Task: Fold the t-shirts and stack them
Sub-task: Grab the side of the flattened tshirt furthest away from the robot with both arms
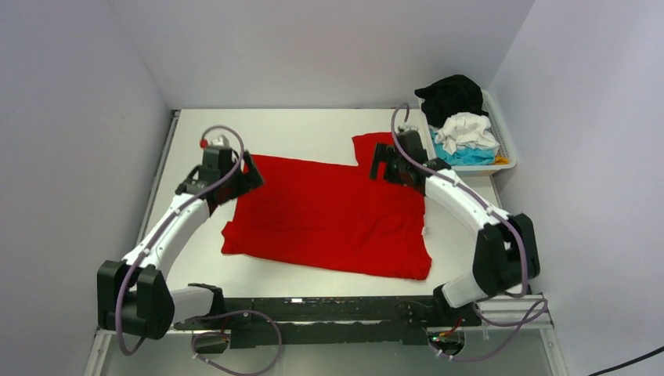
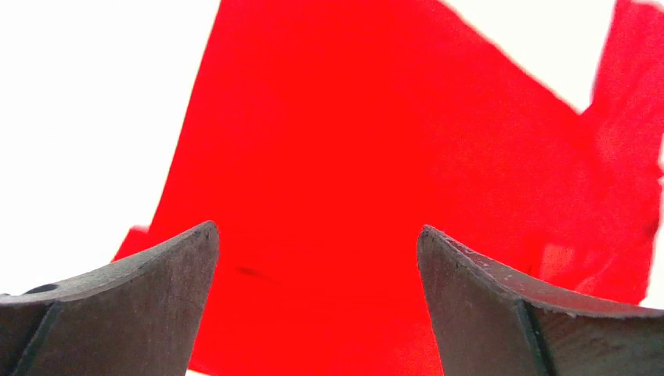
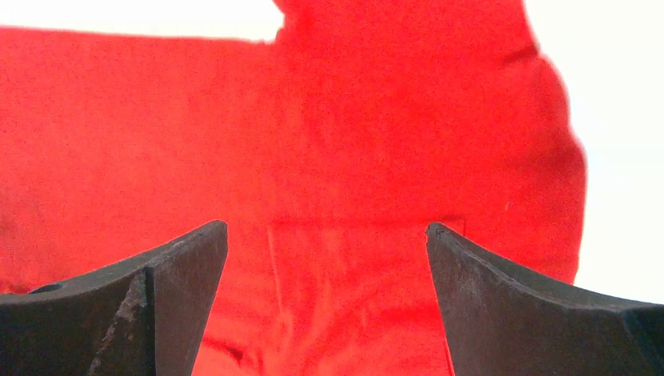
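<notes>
The red t-shirt (image 1: 329, 215) lies spread out on the tabletop (image 1: 313, 129), partly folded. The left tool (image 1: 252, 177) and right tool (image 1: 377, 166) are wide open above it, holding nothing. The other shirts (image 1: 463, 129) wait in the basket (image 1: 509, 153) at 2 o'clock.

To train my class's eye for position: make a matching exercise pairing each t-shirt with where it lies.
1 red t-shirt
2 black t-shirt
3 white t-shirt
4 turquoise t-shirt

A middle of the basket
B spread on the table
C far end of the basket
D near end of the basket

Pairs: 1-B, 2-C, 3-A, 4-D
</notes>
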Controlling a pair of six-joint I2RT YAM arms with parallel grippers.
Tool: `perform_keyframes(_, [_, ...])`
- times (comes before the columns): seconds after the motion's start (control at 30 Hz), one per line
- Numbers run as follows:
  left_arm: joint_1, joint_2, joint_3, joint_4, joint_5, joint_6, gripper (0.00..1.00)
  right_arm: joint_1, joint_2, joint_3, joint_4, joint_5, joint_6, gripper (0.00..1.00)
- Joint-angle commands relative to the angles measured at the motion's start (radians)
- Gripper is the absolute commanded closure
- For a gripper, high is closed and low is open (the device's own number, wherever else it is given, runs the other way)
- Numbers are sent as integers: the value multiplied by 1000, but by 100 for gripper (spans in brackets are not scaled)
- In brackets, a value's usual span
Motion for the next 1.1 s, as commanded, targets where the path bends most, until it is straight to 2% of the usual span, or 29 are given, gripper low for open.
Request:
perform_keyframes(0.0, [56, 125, 211, 44, -58, 65, 1, -70, 142, 150, 85, 127, 30, 0])
perform_keyframes(0.17, [131, 381, 469, 68, -62, 118, 1, -167, 392, 407, 141, 57, 19, 0])
perform_keyframes(0.33, [181, 640, 712, 96, -32, 186, 1, -184, 646, 668, 134, 98, -58, 0])
perform_keyframes(0.47, [197, 813, 847, 112, 38, 244, 1, -190, 823, 866, 130, 102, -87, 0])
perform_keyframes(0.63, [197, 906, 883, 170, 142, 263, 4, -199, 962, 1020, 137, 99, -112, 0])
perform_keyframes(0.73, [197, 954, 905, 142, 176, 261, 7, -199, 1020, 1087, 131, 99, -134, 0])
perform_keyframes(0.87, [197, 1000, 916, 116, 248, 255, 18, -200, 1063, 1119, 142, 96, -148, 0])
perform_keyframes(0.97, [197, 1012, 895, 112, 275, 243, 21, -199, 1067, 1105, 148, 83, -140, 0])
perform_keyframes(1.07, [195, 1016, 871, 90, 242, 244, 23, -198, 1055, 1073, 164, 64, -131, 0])
